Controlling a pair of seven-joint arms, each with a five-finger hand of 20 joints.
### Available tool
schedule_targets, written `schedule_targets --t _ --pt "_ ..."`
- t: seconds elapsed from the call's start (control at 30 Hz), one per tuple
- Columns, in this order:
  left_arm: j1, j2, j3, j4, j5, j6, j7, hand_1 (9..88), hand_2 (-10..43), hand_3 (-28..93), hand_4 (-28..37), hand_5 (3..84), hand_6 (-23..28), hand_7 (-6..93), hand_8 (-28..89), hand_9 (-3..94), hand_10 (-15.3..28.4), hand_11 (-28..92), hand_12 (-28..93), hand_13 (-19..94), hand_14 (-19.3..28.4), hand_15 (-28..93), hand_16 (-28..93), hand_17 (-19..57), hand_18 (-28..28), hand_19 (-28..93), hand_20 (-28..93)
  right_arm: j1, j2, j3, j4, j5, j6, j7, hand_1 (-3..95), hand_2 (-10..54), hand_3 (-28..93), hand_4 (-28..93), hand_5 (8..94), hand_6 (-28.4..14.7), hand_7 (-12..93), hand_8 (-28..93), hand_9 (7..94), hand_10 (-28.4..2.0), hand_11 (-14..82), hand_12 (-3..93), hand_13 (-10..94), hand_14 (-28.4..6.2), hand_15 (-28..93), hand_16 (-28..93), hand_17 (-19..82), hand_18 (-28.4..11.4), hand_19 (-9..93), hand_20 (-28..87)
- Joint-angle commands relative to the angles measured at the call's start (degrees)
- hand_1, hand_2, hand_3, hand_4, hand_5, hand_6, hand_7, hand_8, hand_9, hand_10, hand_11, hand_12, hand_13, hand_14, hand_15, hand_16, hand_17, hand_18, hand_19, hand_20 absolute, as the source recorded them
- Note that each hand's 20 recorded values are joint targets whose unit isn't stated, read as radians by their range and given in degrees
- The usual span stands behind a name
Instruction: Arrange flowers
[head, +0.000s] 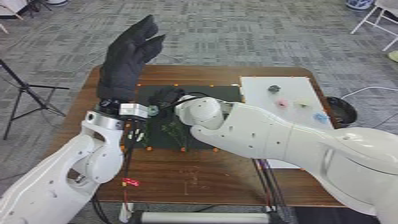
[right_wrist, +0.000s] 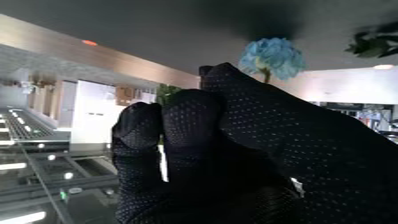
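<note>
Matte black fabric sheathes the left robot hand (head: 127, 62), loosely straight-fingered, by the flat dark mat (head: 215, 91)'s left side. Above the mat, the right robot hand (head: 163, 96) is empty, a ruffled blue flower (right_wrist: 274, 56) beyond its fingertips. Right of the mat, small flowers (head: 282, 103) dot a smooth white board (head: 298, 89).

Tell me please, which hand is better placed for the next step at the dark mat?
Right, I would judge. The right hand is over the dark mat, with a blue flower close to it. The left hand is raised, its straight fingers pointing away from the mat.
</note>
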Motion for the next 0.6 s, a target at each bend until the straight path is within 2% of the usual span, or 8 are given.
schedule_targets --t 0.03,0.27,0.37,0.47,0.53,0.6 --pt "1.00 -0.31 -1.15 -0.54 -0.17 0.76 0.66 25.2 -0.8 67 -24.6 33.4 3.4 15.1 -7 25.3 11.9 19 20 21 14.4 27 6 -9.5 20.2 38 12 0.63 0.56 0.22 -0.26 0.65 0.47 -3.30 50.0 -6.4 93 -8 41.5 -2.2 24 -15 50.5 -6.5 14.6 9.6 61 -6.7 83 35 30 -23.1 93 47" --pt "4.96 0.82 -4.14 -2.54 -0.23 0.19 1.18 25.3 -0.8 67 -24.5 33.4 3.3 15.1 -7 25.4 12.0 19 20 21 14.4 27 6 -9.5 20.2 38 13 1.23 1.30 -1.91 -4.21 2.17 2.10 -2.43 49.8 -5.7 93 -8 44.9 -1.0 25 -15 54.8 -6.3 15.0 9.9 63 -6.2 83 36 32 -23.1 93 49" --pt "2.90 0.40 -2.51 -1.59 -0.25 0.73 0.69 25.3 -0.7 67 -24.5 33.4 3.3 15.1 -7 25.3 11.9 19 20 21 14.5 27 6 -9.5 20.2 38 12 0.62 1.12 -0.91 -2.89 0.64 2.60 -3.25 49.6 -5.5 93 -8 45.4 -1.0 25 -15 55.2 -6.3 14.9 10.0 63 -6.3 83 36 32 -23.0 93 49" --pt "2.50 0.25 -2.26 -1.45 -0.14 0.64 0.34 25.4 -0.7 67 -24.5 33.4 3.3 15.2 -7 25.3 12.0 19 20 21 14.5 27 6 -9.5 20.2 38 12 0.21 1.24 0.03 -2.22 0.64 2.82 -2.35 49.1 -5.9 93 -9 44.1 -1.6 24 -15 53.2 -6.7 14.3 9.9 63 -6.3 83 37 33 -22.6 93 49" --pt "1.37 -0.08 -1.39 -0.86 -0.09 1.00 0.05 25.4 -0.7 67 -24.5 33.4 3.3 15.2 -7 25.3 12.0 19 19 21 14.5 27 6 -9.5 20.2 38 12 0.32 1.44 0.31 -1.50 -0.56 3.04 -2.02 48.9 -6.4 93 -10 42.8 -2.4 23 -15 51.6 -6.8 14.2 9.9 63 -6.1 83 37 33 -22.2 93 49" --pt "2.05 0.15 -1.83 -1.30 -0.18 1.18 0.15 25.3 -0.7 67 -24.4 33.4 3.3 15.2 -7 25.3 12.0 19 20 21 14.5 27 6 -9.5 20.3 38 12 0.56 1.58 -0.22 -1.89 0.11 4.38 -0.74 48.3 -7.2 93 -11 40.3 -3.6 22 -15 48.8 -7.2 14.2 10.2 61 -6.4 83 36 32 -21.9 93 49"
